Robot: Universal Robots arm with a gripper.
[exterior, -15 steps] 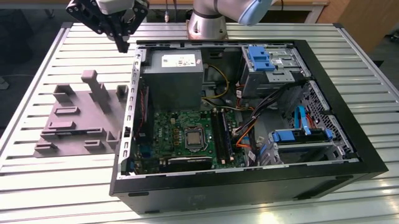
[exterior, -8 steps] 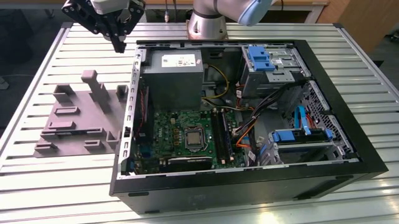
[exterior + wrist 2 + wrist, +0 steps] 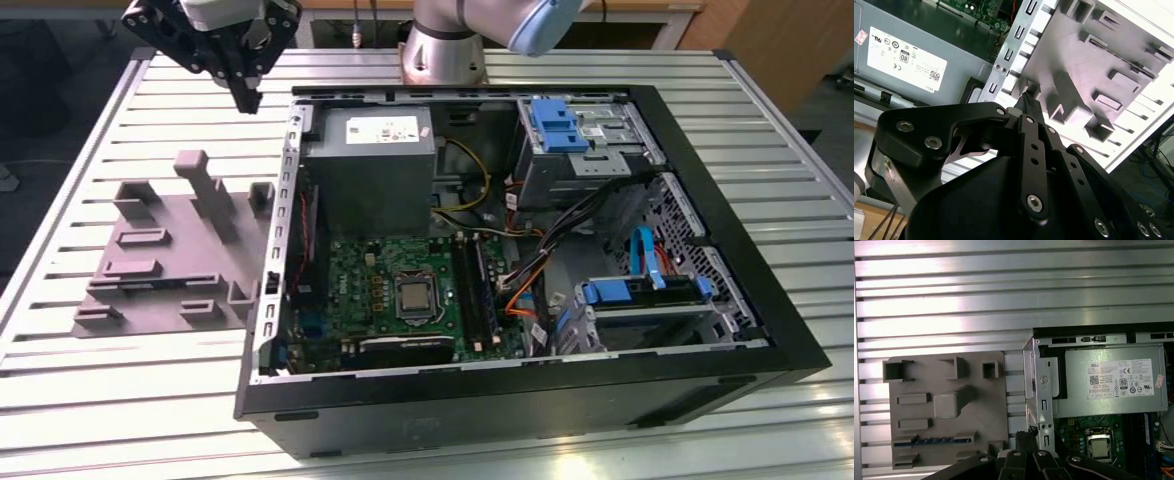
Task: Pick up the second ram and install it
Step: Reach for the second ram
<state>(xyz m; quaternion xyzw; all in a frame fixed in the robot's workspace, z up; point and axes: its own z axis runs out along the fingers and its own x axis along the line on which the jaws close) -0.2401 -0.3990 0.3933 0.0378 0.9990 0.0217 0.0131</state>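
While the gripper [image 3: 248, 98] hangs over the table's far left, jaws pressed together on nothing, we find the second ram [image 3: 931, 441] seated in the grey holder's [image 3: 174, 262] near slot; we judge it light, stiff, fragile; pinch its exposed edge mid-length, gently.

Silver desk [image 3: 120, 400] of ribbed metal slats, laid in long bands from the exterior view's left to its right, with narrow dark grooves between. Strong white glare [image 3: 601, 465] on the nearest slats, softer sheen on the rest. Past the far corner on the exterior view's right, a brown wooden panel [image 3: 801, 55]. Past the far corner on the exterior view's left, dark floor [image 3: 54, 70]. In the second wrist view, beyond the desk's bright edge, more dark floor strewn with loose cables [image 3: 1154, 147].
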